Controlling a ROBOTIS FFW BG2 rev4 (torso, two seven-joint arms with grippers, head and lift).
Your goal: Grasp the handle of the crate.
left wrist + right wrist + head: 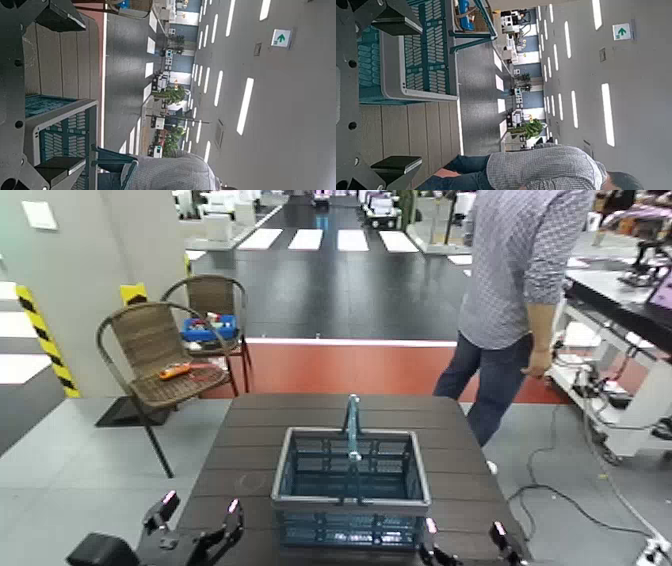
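Note:
The teal-blue crate (pixel 350 485) with lattice sides and a light grey rim stands on the dark slatted table (pixel 250 440), near its front edge. Its thin teal handle (pixel 352 425) stands upright across the middle, seen edge-on. My left gripper (pixel 201 506) is open and empty, low at the crate's front left, apart from it. My right gripper (pixel 465 530) is open and empty at the crate's front right. In the left wrist view the crate (pixel 63 131) lies beside the open left gripper (pixel 63 93). In the right wrist view the crate (pixel 415 55) lies beside the open right gripper (pixel 399 93).
A person (pixel 520 290) stands beyond the table's far right corner. Two wicker chairs (pixel 150 350) stand at the back left; the farther one holds a small blue box with red items (pixel 210 328), the nearer an orange tool (pixel 180 371). A bench (pixel 620 300) and floor cables (pixel 560 480) are on the right.

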